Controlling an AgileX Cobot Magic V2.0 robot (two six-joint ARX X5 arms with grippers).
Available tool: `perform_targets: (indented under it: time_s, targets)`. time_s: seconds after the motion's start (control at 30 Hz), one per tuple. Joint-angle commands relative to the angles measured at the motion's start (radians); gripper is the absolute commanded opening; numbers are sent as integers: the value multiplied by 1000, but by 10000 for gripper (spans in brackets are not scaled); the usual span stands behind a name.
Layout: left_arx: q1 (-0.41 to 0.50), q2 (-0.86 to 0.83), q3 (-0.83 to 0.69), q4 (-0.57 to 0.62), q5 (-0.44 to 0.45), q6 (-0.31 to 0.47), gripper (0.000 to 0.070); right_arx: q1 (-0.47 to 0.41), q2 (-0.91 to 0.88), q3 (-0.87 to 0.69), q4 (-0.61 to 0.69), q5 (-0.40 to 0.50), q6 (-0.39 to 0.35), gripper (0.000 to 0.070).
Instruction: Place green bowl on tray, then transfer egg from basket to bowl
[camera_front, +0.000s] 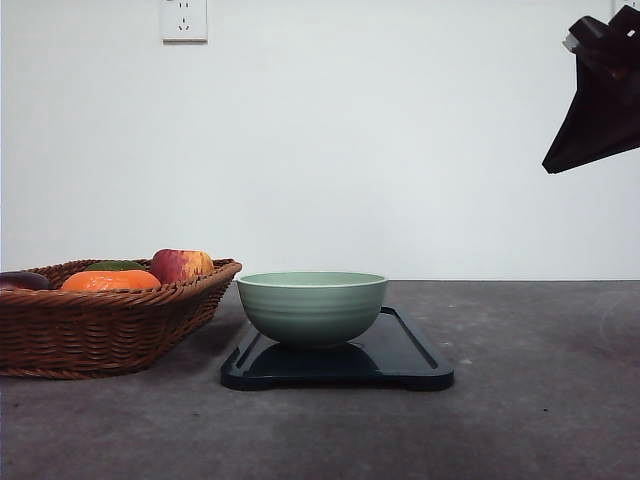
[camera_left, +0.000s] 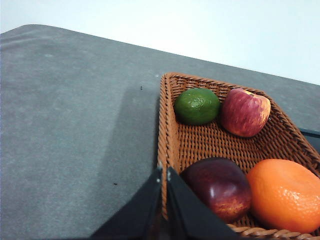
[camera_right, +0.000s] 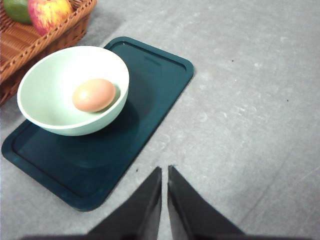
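1. Green bowl sits on the dark tray, toward the tray end nearer the basket; all rest on the grey desk.
2. Brownish-orange egg lies inside the bowl, seen from the right wrist camera, resting against the inner wall.
3. Right claw hangs above the bare desk just off the tray's edge, its fingers drawn nearly together with a thin slit between them and nothing held. The bowl and egg are ahead of it, well apart from the fingertips. In the front view the right arm is a dark shape raised high near the wall.
4. Left claw is likewise pinched nearly shut and empty, its tips over the basket's woven rim.
5. Just past the left claw, inside the basket, lie a dark red apple and an orange; farther from it are a green lime and a red-yellow apple, touching each other.
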Motion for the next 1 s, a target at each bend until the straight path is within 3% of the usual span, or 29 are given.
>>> perform_targets:
  time_s: [0.0,0.53,0.67,0.97]
  targets:
    - [1,-1,-19,-6,-1,-8,0,3,6,5,13,-3,-4,12]
    - [1,-1,-19,-6,-1,-8,0,3,3,5,13,1,-8,12]
    - [1,-1,-19,-6,-1,-8,0,-5,-50,-6,27,48,-88,12]
    - [1,-1,-19,-6,-1,-8,0,-127,-279,-298,350,77,-51,12]
